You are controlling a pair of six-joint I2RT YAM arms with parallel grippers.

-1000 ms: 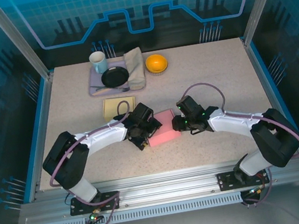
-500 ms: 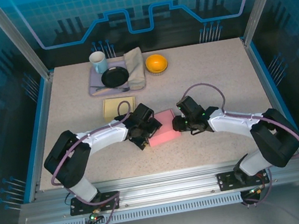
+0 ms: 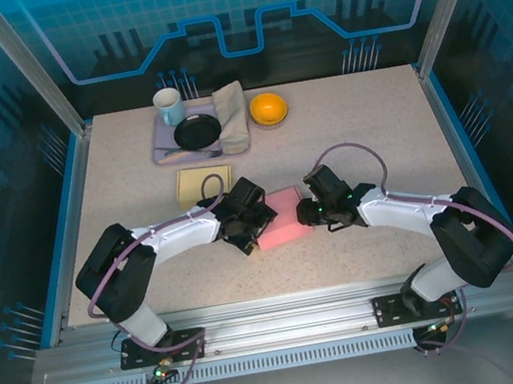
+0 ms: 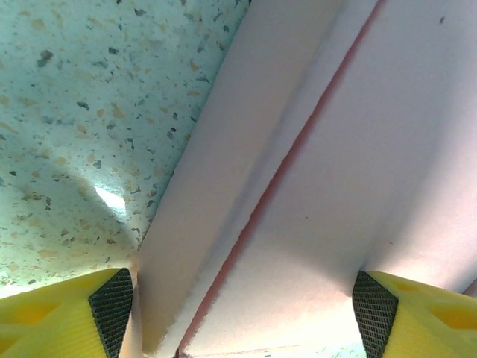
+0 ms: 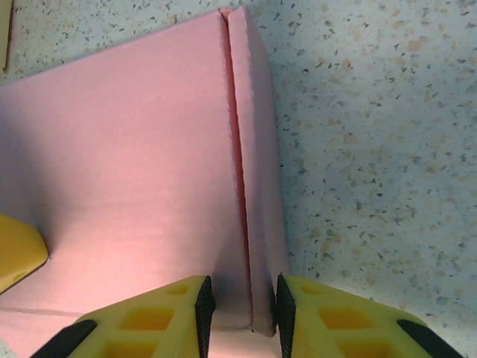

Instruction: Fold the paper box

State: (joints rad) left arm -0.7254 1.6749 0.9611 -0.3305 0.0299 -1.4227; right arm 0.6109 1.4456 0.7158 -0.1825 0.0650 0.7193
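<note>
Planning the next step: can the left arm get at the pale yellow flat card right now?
Probably yes. The pale yellow flat card lies bare on the table just behind the left gripper, whose open jaws merely straddle an edge of the pink paper box; its cable loops over one corner.

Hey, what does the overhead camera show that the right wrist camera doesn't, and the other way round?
The overhead view adds the wider scene. The left gripper is at the left end of the pink box. At the back is a tray with a mug, a black dish and a folded cloth. Nearby are an orange bowl and a yellow sheet.

The right wrist view adds close detail: the right gripper pinches the box's narrow side flap.

Both show the pink box on the speckled table, with the right gripper at its right end.
</note>
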